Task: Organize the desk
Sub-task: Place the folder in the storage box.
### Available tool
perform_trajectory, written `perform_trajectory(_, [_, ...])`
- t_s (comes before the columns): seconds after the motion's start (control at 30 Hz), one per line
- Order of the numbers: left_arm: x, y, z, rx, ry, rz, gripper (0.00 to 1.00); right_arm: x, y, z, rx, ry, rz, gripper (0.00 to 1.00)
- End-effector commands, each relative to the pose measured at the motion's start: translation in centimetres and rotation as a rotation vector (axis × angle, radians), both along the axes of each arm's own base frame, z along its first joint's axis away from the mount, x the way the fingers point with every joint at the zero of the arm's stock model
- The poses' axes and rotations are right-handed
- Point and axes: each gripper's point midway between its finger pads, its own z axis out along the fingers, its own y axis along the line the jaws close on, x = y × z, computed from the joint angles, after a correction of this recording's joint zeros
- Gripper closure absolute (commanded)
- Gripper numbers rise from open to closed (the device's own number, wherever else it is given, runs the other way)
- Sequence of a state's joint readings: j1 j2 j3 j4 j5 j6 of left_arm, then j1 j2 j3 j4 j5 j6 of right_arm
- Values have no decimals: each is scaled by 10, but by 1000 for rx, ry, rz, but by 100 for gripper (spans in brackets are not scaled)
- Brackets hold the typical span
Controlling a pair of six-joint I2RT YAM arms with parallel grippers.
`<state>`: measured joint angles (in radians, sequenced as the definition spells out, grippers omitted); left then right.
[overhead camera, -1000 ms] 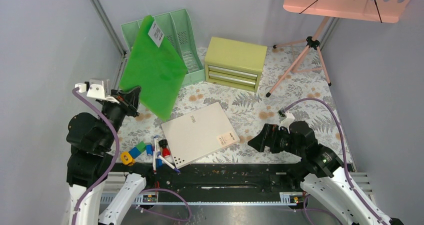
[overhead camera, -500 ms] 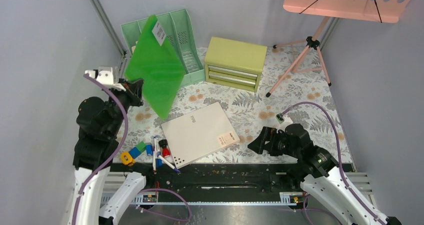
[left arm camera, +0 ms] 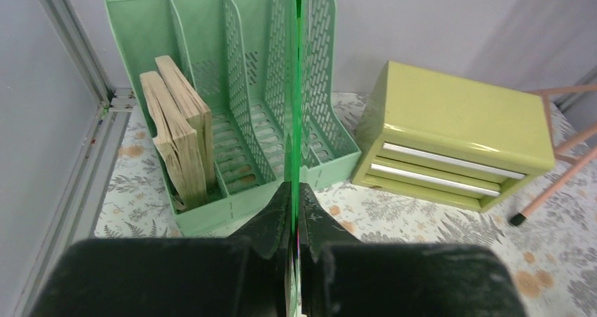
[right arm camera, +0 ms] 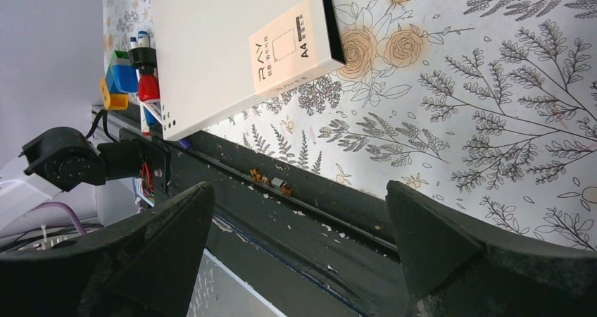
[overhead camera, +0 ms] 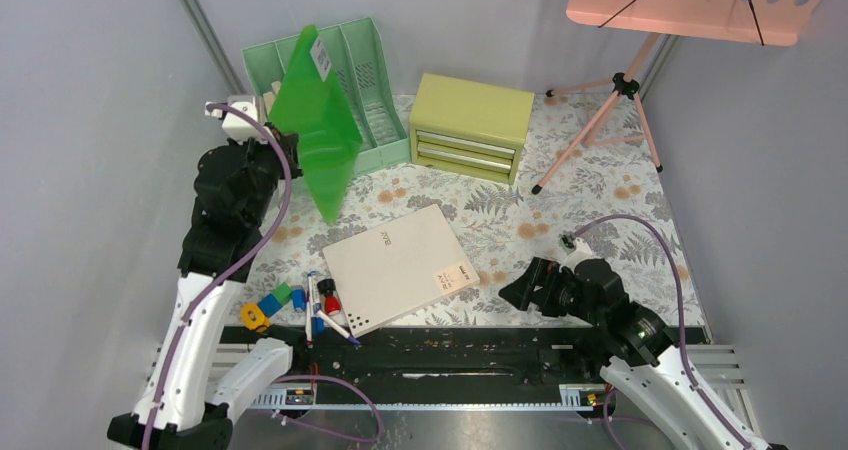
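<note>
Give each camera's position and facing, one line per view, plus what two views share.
Top external: above, behind the bases, looking down at the desk; left arm and right arm show.
Left wrist: faces the file rack and drawer chest; its left gripper pinches the green folder edge-on.
Right wrist: low, facing the white paper box at the desk's near edge; open right gripper's fingers show.
Shared: top and left wrist both show rack, chest, folder.
</note>
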<state>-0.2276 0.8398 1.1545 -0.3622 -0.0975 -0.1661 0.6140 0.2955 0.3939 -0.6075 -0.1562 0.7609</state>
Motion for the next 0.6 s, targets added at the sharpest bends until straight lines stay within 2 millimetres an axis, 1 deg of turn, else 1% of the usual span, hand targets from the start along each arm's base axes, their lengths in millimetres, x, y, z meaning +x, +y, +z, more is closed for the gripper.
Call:
perform_trajectory(0.0, [16,18,49,-15,-176,112,100,9,-4,3,33,-38,-70,1])
perform_trajectory(0.1, [24,25,55,-10,-203,162,100,7,-5,-1,47,-50,-70,0])
perform_trajectory(0.27, [37,30,64,17,-226,197,100,6,-5,-11,78,-51,-87,0])
perform_trajectory(0.43, [41,37,76,37,-251,244,100,6,-6,-24,82,-37,-105,1])
perform_trajectory(0.57, [45,46,83,47,-269,297,100,6,-7,-30,69,-24,-110,1])
